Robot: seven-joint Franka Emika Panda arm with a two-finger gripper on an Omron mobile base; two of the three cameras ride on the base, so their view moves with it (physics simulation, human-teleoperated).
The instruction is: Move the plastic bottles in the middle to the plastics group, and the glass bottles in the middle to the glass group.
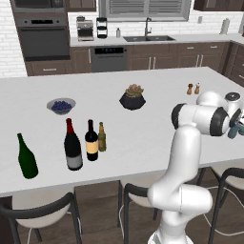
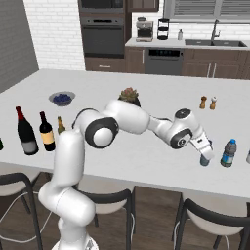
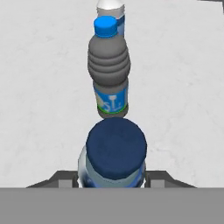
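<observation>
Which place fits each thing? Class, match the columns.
1. green wine bottle
2. small blue bottle
3. olive-brown bottle
4. bowl of blueberries

A. between the fingers of the hand
B. just right of the black wine bottle
C. leftmost of the bottle row
D. behind the bottle row

Pairs: 1-C, 2-A, 3-B, 4-D

You're looking at four glass bottles: green [image 1: 27,157], red-topped [image 1: 72,146], black [image 1: 91,141], olive-brown [image 1: 101,137]. Plastic bottles are numbering three: dark-capped [image 3: 114,159], blue-capped [image 3: 109,70], white-capped [image 3: 111,11]. Two shakers [image 1: 193,89] are standing.
</observation>
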